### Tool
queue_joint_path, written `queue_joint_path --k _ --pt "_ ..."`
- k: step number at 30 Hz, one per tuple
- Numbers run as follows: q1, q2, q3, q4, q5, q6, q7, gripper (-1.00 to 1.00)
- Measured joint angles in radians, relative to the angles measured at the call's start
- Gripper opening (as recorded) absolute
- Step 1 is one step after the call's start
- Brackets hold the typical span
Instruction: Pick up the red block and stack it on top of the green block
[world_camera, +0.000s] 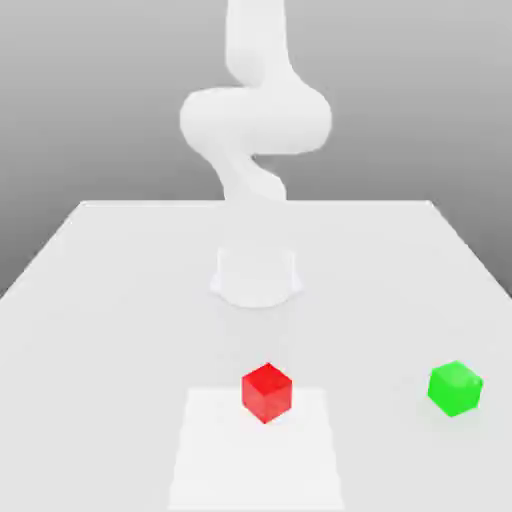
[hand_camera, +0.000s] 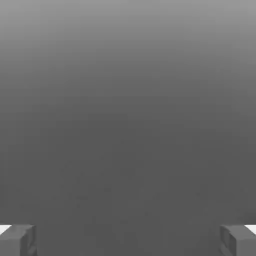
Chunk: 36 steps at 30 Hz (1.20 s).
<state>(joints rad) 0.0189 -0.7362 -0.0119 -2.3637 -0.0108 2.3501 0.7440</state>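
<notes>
The red block (world_camera: 267, 392) is a small bright cube resting on the white table (world_camera: 110, 300), near the front and about the middle. The green block (world_camera: 455, 388) sits on the same table, well off to the exterior view's right of the red one, about as near the front. The two cubes are apart and nothing touches either. In the hand view my gripper (hand_camera: 128, 241) is open: its two grey fingertips (hand_camera: 17, 241) stand wide apart with nothing between them, against plain grey. The white arm (world_camera: 255, 120) rises at the back of the table.
The arm's round base (world_camera: 256, 275) stands behind the red block, toward the table's middle. A paler rectangular patch (world_camera: 215, 460) lies on the tabletop under and in front of the red block. The table's far edge runs across the exterior view.
</notes>
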Motion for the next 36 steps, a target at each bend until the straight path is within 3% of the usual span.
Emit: queue_joint_path --k 17,24,25,31,36 --pt "0.147 0.596 -0.124 -0.519 -0.031 0.448 -0.530 0.00" --pt "0.108 0.904 -0.044 -0.518 0.107 0.699 -0.671 0.00" --pt "0.097 0.923 -0.032 -0.515 0.113 0.716 -0.676 -1.00" --pt "0.091 0.933 -0.025 -0.514 0.113 0.722 -0.676 -1.00" --pt "0.107 0.796 -0.063 -0.534 0.037 0.606 -0.621 -1.00"
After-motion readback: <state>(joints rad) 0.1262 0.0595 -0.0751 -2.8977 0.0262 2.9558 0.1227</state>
